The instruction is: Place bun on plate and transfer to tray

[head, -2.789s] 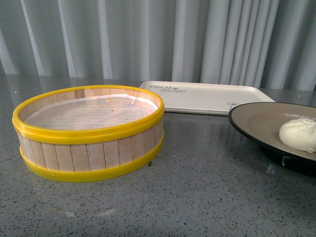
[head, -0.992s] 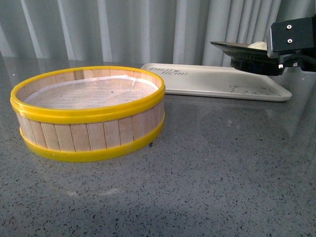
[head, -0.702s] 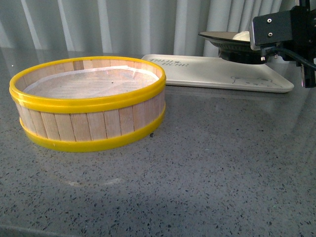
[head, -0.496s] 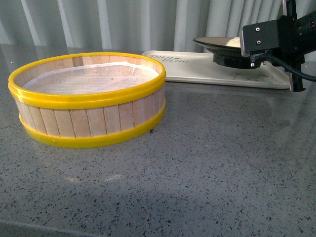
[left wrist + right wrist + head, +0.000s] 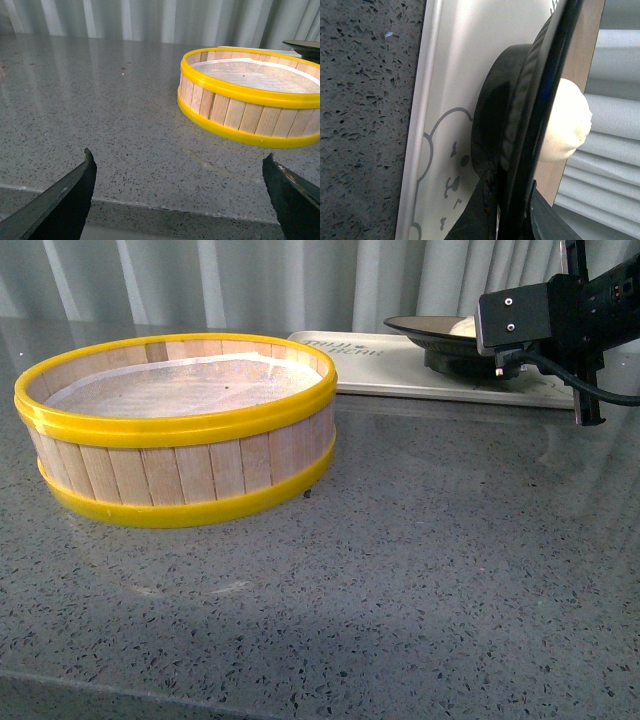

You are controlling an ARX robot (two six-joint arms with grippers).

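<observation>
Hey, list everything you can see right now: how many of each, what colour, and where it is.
Round wooden steamer basket with yellow rims: one, pale wood and yellow, on the table, near left.
Paper liner: one, white, inside the basket.
Rectangular cream-white plastic tray: one, cream with a grey bear drawing, far right, behind the basket.
Round shallow plate with tan inside and black rim: one, over the tray; whether its foot touches the tray cannot be told.
Small round white steamed bun: one, white, on the plate.
Speckled stone table: one, grey, under everything.
Pleated curtain: one, pale grey, behind the table.
Right gripper: one, black, shut on the plate's rim.
Left gripper: one, black, open and empty over the table.
</observation>
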